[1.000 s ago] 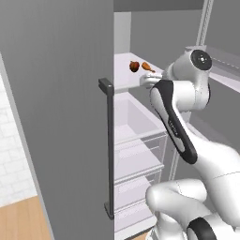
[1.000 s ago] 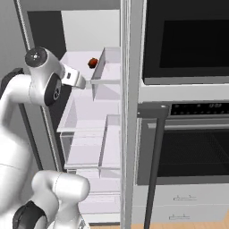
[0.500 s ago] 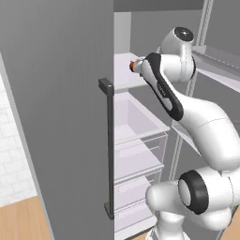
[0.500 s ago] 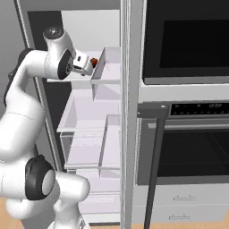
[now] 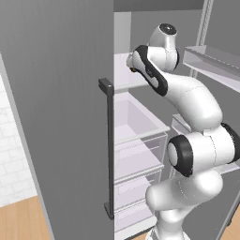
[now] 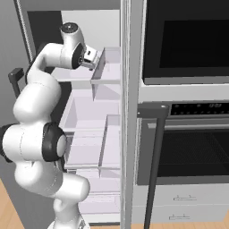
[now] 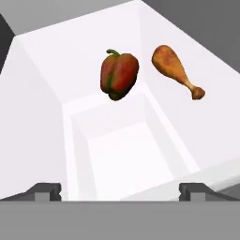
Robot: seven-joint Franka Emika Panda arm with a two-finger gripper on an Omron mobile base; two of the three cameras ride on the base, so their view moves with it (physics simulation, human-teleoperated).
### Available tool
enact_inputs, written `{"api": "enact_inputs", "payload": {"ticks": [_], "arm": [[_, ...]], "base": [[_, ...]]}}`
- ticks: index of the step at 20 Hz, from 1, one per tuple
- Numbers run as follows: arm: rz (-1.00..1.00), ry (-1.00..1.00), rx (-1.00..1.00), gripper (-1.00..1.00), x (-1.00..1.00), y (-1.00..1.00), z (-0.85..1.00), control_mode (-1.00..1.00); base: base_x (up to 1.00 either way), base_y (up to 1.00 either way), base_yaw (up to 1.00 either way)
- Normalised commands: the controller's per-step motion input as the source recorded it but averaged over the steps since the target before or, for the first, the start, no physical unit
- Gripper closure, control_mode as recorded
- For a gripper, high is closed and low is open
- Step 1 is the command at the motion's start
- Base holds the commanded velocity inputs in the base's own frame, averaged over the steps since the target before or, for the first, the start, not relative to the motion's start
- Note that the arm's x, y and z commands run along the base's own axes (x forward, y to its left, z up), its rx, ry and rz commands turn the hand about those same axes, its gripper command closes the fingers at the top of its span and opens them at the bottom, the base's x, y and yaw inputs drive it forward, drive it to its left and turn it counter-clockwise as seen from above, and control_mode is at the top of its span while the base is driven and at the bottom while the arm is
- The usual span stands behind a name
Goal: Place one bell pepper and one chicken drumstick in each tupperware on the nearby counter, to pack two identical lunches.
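In the hand view a red-brown bell pepper (image 7: 119, 75) lies on the white fridge shelf (image 7: 56, 61). A golden chicken drumstick (image 7: 176, 69) lies just to its right, bone end pointing toward the lower right. My gripper (image 7: 121, 191) is open and holds nothing. It hovers short of both pieces, with its fingertips (image 7: 46, 191) spread wide at the bottom of that view. In the base views my arm (image 5: 159, 70) reaches up into the open fridge at the height of the upper shelf. The tupperware and the counter are out of view.
The open grey fridge door with its dark vertical handle (image 5: 108, 145) stands to the arm's left. Clear drawers (image 5: 140, 126) sit below the shelf. Door bins (image 6: 107, 67) lie to the right of the hand, and a built-in oven (image 6: 188, 134) stands beyond them.
My arm has swung up and deeper into the fridge toward the upper shelf. In the base views it now covers the pepper and drumstick that showed earlier. The gripper has stayed open.
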Motion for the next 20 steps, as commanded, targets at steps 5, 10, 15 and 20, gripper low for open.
{"api": "enact_inputs", "payload": {"ticks": [5,10,15,20], "arm": [[0.00,0.00,0.00,-1.00,0.79,0.00,-0.27,-1.00],[0.00,-0.02,0.00,-1.00,0.67,0.00,-0.22,-1.00],[0.00,-0.06,0.00,-1.00,0.60,0.00,-0.20,-1.00],[0.00,-0.11,0.00,-1.00,0.58,0.00,-0.18,-1.00]], "base": [[0.00,0.00,0.00],[0.00,0.00,0.00],[0.00,0.00,0.00],[0.00,0.00,0.00]]}}
